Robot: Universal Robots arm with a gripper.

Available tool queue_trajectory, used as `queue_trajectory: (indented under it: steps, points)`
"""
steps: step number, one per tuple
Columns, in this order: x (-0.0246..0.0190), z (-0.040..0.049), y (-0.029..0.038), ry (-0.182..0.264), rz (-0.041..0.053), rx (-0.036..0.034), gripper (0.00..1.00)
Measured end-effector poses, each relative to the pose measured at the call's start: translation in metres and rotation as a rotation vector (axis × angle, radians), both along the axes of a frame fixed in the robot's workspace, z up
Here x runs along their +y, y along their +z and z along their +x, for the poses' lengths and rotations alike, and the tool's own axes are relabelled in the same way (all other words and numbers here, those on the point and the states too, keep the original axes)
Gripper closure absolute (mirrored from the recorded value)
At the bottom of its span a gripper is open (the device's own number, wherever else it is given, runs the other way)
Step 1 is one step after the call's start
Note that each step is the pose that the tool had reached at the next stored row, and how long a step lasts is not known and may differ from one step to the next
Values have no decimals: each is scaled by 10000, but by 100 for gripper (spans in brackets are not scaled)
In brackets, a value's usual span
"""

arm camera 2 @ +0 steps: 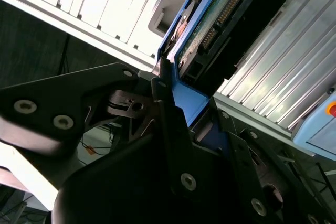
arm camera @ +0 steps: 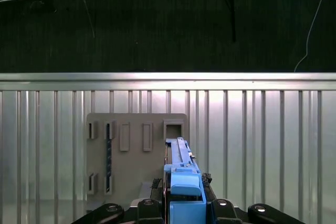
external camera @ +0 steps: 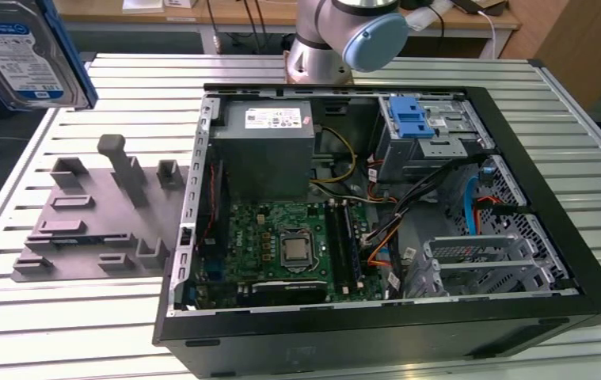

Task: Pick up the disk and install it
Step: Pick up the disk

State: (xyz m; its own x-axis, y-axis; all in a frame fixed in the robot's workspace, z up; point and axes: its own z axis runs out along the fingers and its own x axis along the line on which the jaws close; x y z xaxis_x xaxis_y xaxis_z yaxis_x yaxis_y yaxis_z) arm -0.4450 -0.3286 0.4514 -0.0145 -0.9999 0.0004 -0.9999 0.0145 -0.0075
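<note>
Blue plastic edging and a silver face with a white-and-blue label mark the disk (external camera: 20,51), which is held upright at the exterior view's far left, raised clear of the ribbed aluminium table (external camera: 25,317) and the grey slotted holder (external camera: 94,214). In the first wrist view the black claw (arm camera: 182,187) is seen clamped on the disk's blue frame, pointing down towards the holder. The open black computer case (external camera: 385,214) is laid flat, well apart from the disk.

label on disk (external camera: 24,59) illegible, power supply sticker (external camera: 275,119) illegible
</note>
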Motion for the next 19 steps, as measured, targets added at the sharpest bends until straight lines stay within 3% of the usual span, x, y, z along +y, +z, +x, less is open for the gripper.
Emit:
queue_trajectory:
  steps: [5,19]
  points:
    - [0,0,30,0,0,1,64]
    - [0,0,37,0,0,0,64]
